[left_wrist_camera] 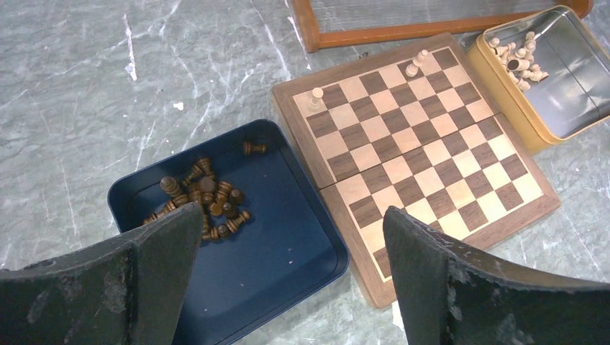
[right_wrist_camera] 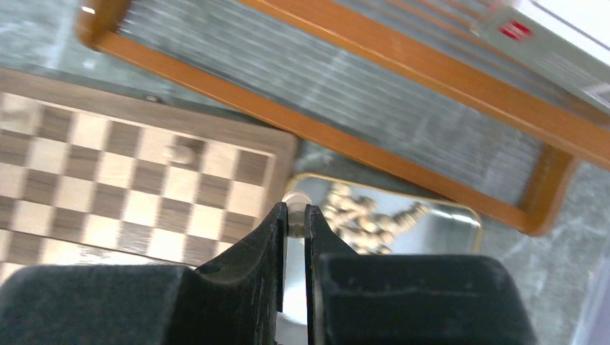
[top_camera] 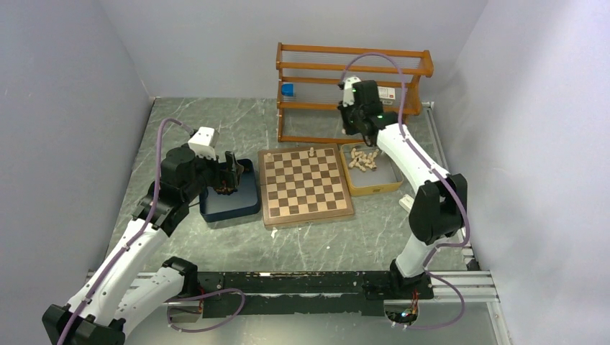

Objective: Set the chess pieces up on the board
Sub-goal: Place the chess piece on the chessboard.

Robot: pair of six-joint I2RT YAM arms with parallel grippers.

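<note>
The board (top_camera: 306, 188) lies mid-table. Two cream pieces stand on its far row: one at a corner (left_wrist_camera: 315, 97), one further right (left_wrist_camera: 413, 66). The dark brown pieces (left_wrist_camera: 205, 198) lie heaped in the dark blue tray (left_wrist_camera: 288, 266). My left gripper (left_wrist_camera: 291, 212) hangs open and empty above that tray, in the top view too (top_camera: 230, 176). My right gripper (right_wrist_camera: 295, 212) is shut on a cream piece (right_wrist_camera: 293, 200), raised over the far edge of the tan tray (top_camera: 392, 183), which holds the other cream pieces (right_wrist_camera: 363, 215).
A wooden rack (top_camera: 352, 68) stands behind the board and tan tray, with a blue box (top_camera: 288, 90) and a white box (top_camera: 388, 93) on it. Grey walls close in on three sides.
</note>
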